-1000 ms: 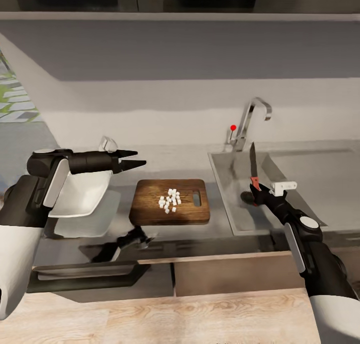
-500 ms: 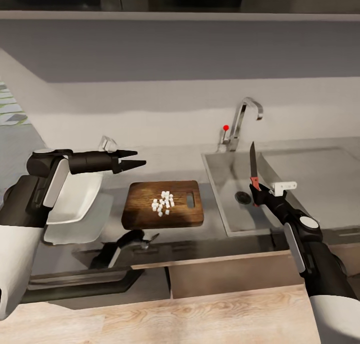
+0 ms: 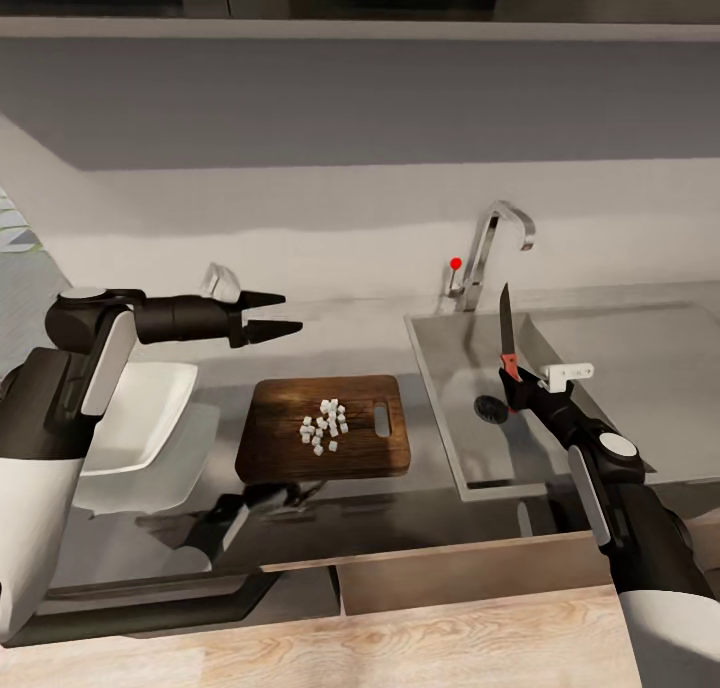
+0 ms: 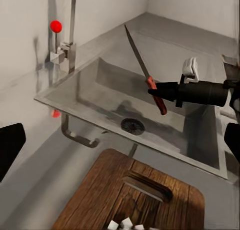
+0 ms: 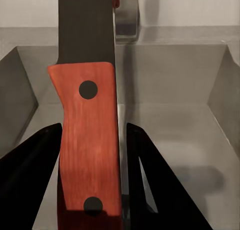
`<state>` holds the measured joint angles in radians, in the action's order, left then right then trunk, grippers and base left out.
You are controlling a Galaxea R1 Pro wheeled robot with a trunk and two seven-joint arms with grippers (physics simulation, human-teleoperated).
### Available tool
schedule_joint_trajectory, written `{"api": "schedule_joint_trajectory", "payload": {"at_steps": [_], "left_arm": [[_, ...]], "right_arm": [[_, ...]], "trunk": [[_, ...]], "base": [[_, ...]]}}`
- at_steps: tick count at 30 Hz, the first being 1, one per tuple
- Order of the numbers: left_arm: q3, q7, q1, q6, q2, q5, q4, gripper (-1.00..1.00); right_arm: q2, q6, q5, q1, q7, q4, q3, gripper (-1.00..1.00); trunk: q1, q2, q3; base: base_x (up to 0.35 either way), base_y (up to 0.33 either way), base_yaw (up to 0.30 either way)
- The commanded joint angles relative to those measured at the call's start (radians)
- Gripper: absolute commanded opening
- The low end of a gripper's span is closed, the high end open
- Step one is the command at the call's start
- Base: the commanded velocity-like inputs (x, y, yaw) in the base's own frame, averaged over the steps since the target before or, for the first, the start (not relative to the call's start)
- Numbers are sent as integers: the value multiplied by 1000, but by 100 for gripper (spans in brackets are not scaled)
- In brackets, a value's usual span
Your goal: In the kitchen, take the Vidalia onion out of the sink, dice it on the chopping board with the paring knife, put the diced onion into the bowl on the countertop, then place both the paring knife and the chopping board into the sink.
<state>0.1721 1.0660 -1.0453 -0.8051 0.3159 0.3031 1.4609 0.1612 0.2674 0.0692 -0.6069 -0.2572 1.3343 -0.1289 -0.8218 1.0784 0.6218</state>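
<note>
Countertop (image 3: 300, 528) runs grey and glossy under both my arms, and set into it on my right is the sink (image 3: 445, 398), its basin holding nothing I can see but the round drain (image 3: 490, 407). The tap (image 3: 492, 243) with its red knob (image 3: 456, 264) stands at the basin's back edge. At my left the white bowl (image 3: 140, 418) sits on the counter, partly behind my left arm, with nothing visible inside. Between bowl and sink lies the chopping board (image 3: 325, 428), long axis across the counter, handle slot toward the sink, a small heap of diced onion (image 3: 323, 426) at its middle. My right gripper (image 3: 520, 390) is clamped on the paring knife (image 3: 506, 338) by its red handle (over the basin), the blade standing nearly upright, tip up. My left gripper (image 3: 272, 313) hangs above the counter behind the board, fingers apart, holding nothing.
</note>
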Motion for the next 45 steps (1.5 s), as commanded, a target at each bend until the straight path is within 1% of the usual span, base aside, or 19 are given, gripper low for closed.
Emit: {"api": "schedule_joint_trajectory", "payload": {"at_steps": [1, 3, 6, 14, 24, 26, 29, 39, 43, 45], "left_arm": [[2, 3, -1, -7, 1, 5, 1, 100], [4, 32, -1, -8, 1, 5, 4, 100], [4, 45, -1, -8, 2, 5, 5, 100], [5, 49, -1, -8, 2, 5, 4, 100], [6, 49, -1, -8, 2, 5, 4, 100], [5, 49, -1, -7, 2, 5, 4, 100], [5, 49, -1, -7, 2, 5, 4, 100], [6, 49, -1, -7, 2, 5, 3, 100], [5, 49, -1, -7, 2, 5, 3, 100], [6, 49, -1, -7, 2, 5, 3, 100]], "right_arm": [[0, 8, 7, -1, -4, 1, -2, -100], [0, 8, 7, -1, -4, 1, -2, -100], [0, 9, 7, -1, -4, 1, -2, -100], [0, 9, 7, -1, -4, 0, -2, -100], [0, 12, 7, -1, -3, 0, -2, -100], [0, 22, 6, -1, -1, 0, -2, -100], [0, 60, 6, -1, -1, 0, -3, -100], [0, 90, 6, -1, 3, -1, -6, -100], [0, 144, 6, -1, 4, -1, -7, -100], [0, 154, 6, -1, 4, -1, -8, -100]], "trunk": [[0, 1, 1], [0, 1, 1], [0, 1, 4], [0, 1, 15], [0, 1, 16], [0, 1, 16], [0, 1, 16], [0, 1, 16], [0, 1, 16], [0, 1, 16]], "base": [[2, 0, 0], [0, 0, 0], [0, 0, 0], [0, 0, 0], [0, 0, 0], [0, 0, 0], [0, 0, 0], [0, 0, 0], [0, 0, 0], [0, 0, 0]]}}
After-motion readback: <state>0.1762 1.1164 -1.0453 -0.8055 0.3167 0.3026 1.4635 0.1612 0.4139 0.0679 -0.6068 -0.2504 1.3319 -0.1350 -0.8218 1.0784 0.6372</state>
